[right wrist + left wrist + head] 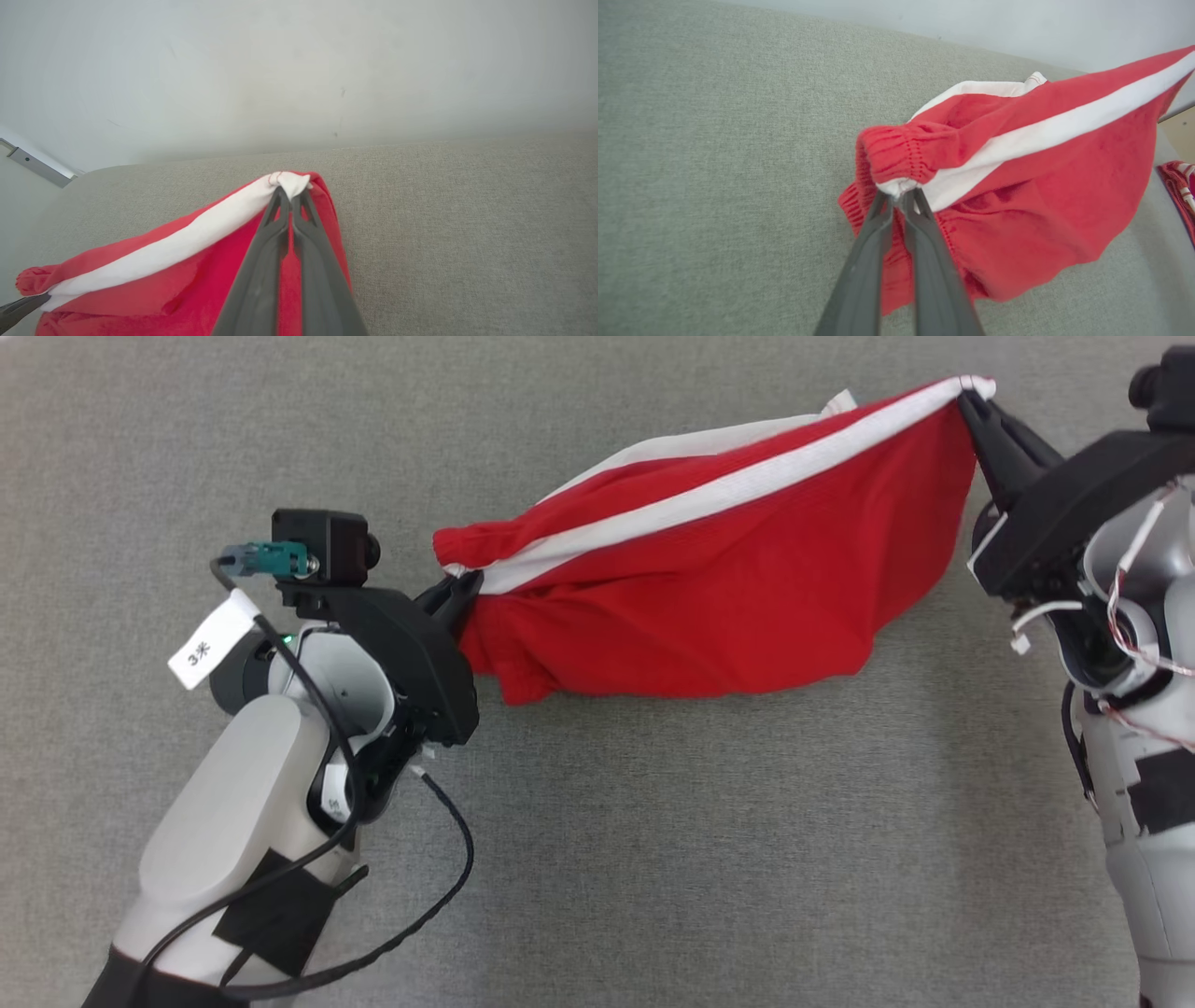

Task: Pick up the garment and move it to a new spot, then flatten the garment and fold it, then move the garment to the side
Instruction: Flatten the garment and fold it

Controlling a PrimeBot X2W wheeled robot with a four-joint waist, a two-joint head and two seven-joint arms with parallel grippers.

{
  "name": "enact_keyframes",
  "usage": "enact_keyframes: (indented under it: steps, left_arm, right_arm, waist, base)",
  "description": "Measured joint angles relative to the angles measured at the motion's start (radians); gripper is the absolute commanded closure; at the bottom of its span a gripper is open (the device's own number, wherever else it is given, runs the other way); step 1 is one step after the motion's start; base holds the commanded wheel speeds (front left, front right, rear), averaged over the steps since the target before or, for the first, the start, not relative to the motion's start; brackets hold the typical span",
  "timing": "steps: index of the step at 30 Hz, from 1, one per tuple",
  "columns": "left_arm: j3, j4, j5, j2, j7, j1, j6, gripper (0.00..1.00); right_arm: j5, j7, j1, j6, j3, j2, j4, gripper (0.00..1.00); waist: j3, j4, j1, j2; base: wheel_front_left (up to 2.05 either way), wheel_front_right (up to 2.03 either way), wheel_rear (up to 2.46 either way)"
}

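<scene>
The red garment (709,588) hangs stretched above the grey surface (653,859), its sagging lower edge possibly brushing that surface. The left gripper (464,590) is pinched tight on its elastic waistband end, the right gripper (973,399) on its white-striped corner, both raised off the surface.

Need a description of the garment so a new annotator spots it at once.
On the grey surface, look between the left gripper and right gripper: the shorts are stretched from one to the other. They are plain red with a white side stripe and a gathered waistband, unlike the red patterned cloth lying at the surface's edge.
</scene>
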Motion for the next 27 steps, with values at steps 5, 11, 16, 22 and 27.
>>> enact_keyframes:
  steps: [5,11,16,22,27]
  left_arm:
    - [0.001,0.036,0.000,-0.014,-0.023,-0.016,-0.007,1.00]
    - [-0.005,0.076,0.010,-0.036,-0.060,-0.038,-0.020,0.78]
    - [-0.001,0.107,0.018,-0.052,-0.110,-0.058,-0.019,0.00]
    - [0.008,0.144,0.048,-0.053,-0.183,-0.089,-0.019,0.00]
    - [-0.003,0.148,0.070,-0.047,-0.244,-0.085,-0.038,0.00]
  right_arm:
    - [-0.022,-0.051,-0.066,0.010,0.020,0.013,0.095,1.00]
    - [-0.032,-0.118,-0.097,0.019,0.024,0.023,0.179,1.00]
    - [-0.041,-0.188,-0.131,0.029,0.025,0.033,0.229,0.00]
    - [-0.059,-0.288,-0.166,0.050,0.021,0.032,0.274,0.00]
    - [-0.060,-0.322,-0.153,0.072,0.029,0.016,0.297,0.00]
  waist:
    - [0.014,0.013,-0.0001,0.0000]
    - [0.025,0.023,-0.0001,0.0000]
    - [0.031,0.033,-0.0002,0.0000]
    - [0.022,0.040,-0.0001,0.0000]
    - [-0.003,0.045,-0.0002,-0.0001]
  base:
    - [0.00,0.00,0.00]
    - [0.00,0.00,0.00]
    - [0.00,0.00,0.00]
    - [0.00,0.00,0.00]
    - [0.00,0.00,0.00]
